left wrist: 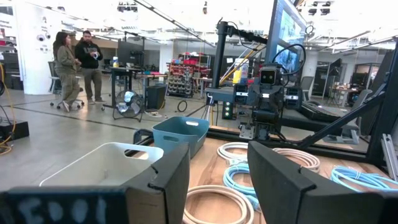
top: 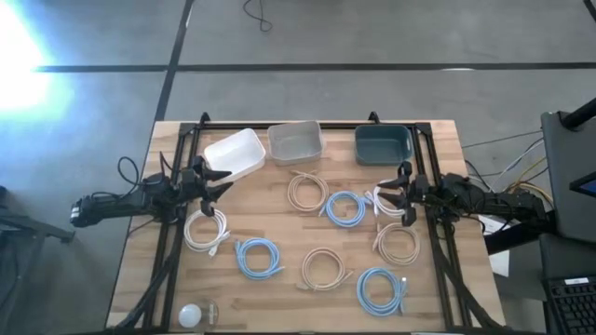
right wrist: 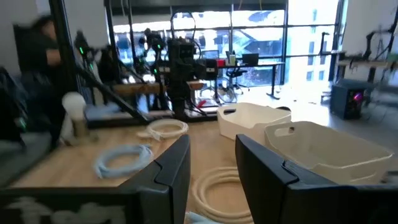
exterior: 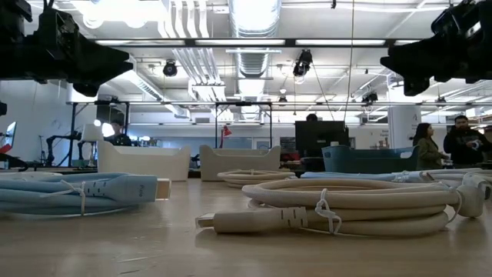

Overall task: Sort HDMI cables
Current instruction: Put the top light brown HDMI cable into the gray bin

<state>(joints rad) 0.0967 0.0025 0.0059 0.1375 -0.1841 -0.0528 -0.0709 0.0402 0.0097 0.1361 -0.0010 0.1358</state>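
both grippers (top: pixel 220 182) (top: pixel 389 196) open, empty

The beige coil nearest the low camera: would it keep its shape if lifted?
Probably yes: the beige coil is bound by a tie. Its loose plug end would likely dangle. It looks light and may slide if pushed.

Three bins line the far edge of the wooden table (top: pixel 279 298); the grey bin (top: pixel 295 142) sits in the middle, the white bin (top: pixel 235 154) just beside it on one side, the dark teal bin (top: pixel 382 144) near it on the other; a white bulb-like object (top: pixel 191 315) lies at the table's near corner, well apart from the grey bin; two people (left wrist: pixel 76 68) stand talking on the floor beyond.
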